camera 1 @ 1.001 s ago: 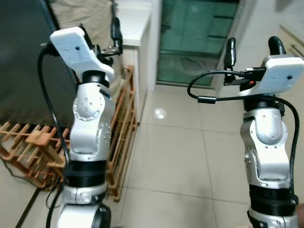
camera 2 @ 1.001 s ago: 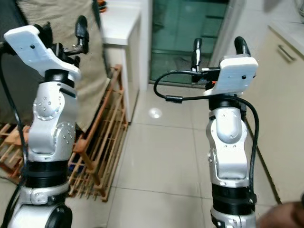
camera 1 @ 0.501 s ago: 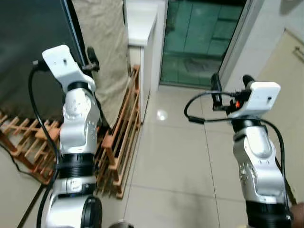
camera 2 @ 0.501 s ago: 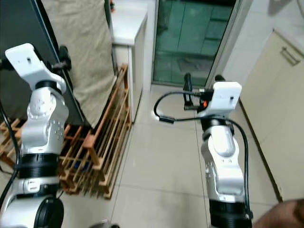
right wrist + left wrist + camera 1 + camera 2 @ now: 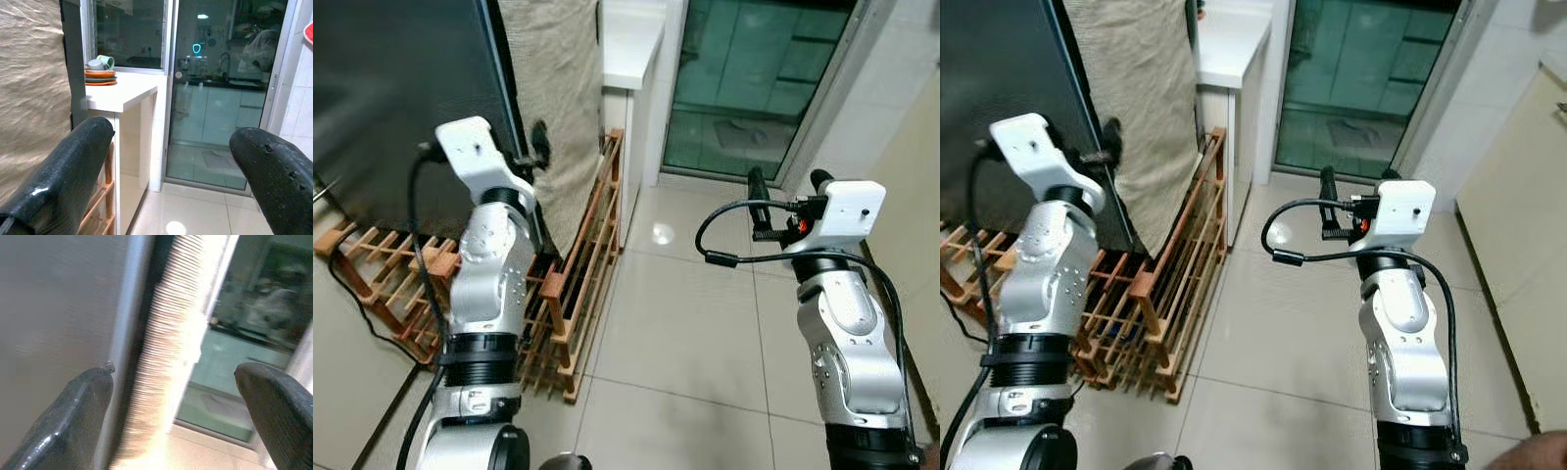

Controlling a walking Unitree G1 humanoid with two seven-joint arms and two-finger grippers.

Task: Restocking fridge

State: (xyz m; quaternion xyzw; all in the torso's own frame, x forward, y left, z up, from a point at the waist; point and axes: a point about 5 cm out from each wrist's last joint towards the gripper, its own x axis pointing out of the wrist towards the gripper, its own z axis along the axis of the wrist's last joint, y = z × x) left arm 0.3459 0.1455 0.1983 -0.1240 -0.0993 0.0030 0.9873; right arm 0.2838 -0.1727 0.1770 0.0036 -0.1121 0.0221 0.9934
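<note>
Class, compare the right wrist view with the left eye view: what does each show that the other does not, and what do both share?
Right wrist view: stacked orange plates and cups on the white counter.
Left eye view: the dark panel, both silver arms, and the left tool, open, beside that panel's edge.
Shared: the counter, the beige cloth, the wooden rack, the glass door, the tiled floor and the open right tool.
</note>
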